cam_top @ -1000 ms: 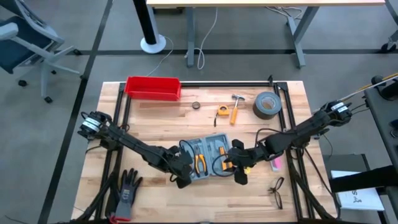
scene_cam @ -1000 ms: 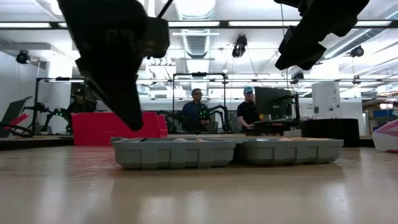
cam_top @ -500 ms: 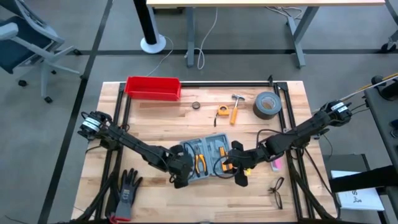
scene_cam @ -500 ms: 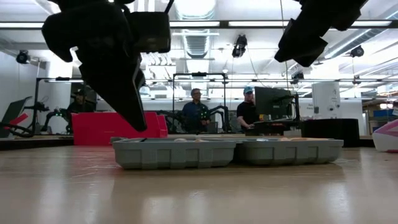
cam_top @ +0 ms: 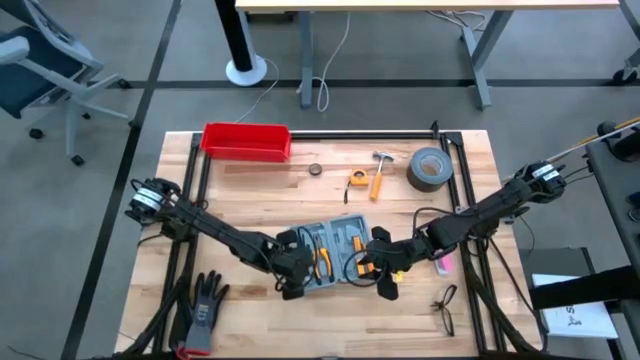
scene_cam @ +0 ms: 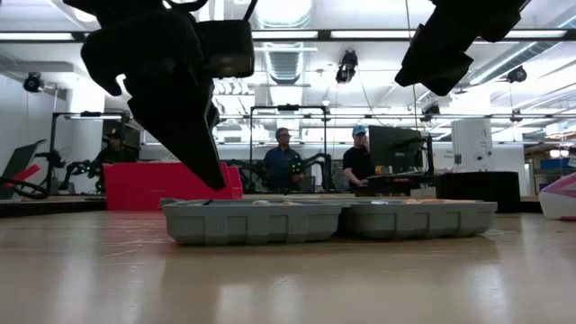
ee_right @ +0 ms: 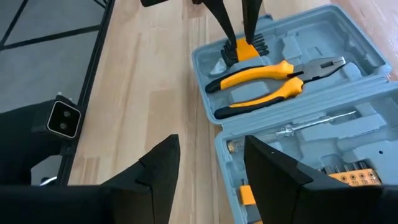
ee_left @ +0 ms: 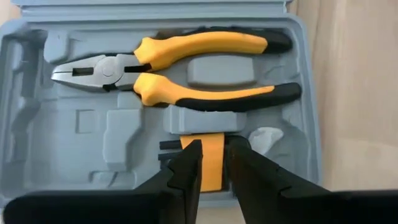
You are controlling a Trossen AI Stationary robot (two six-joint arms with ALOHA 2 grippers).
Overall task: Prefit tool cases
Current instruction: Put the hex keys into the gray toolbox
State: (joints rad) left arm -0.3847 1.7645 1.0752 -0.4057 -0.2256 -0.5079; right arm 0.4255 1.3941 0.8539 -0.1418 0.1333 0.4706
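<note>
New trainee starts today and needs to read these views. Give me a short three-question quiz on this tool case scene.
1. True or false: the case lies open on the table.
2. Which tool already sits in the case half under the left gripper? A hammer, B pliers, C tape roll.
3. What is between the left gripper's fingers?

Key: 1 true. 2 B, the pliers. 3 Nothing, the small yellow and black tool lies in the case below them; the right gripper hangs open beside the case.

Grey-blue tool case [cam_top: 335, 252], open flat, mid-table, yellow pliers [ee_left: 186, 71] & bits inside
</note>
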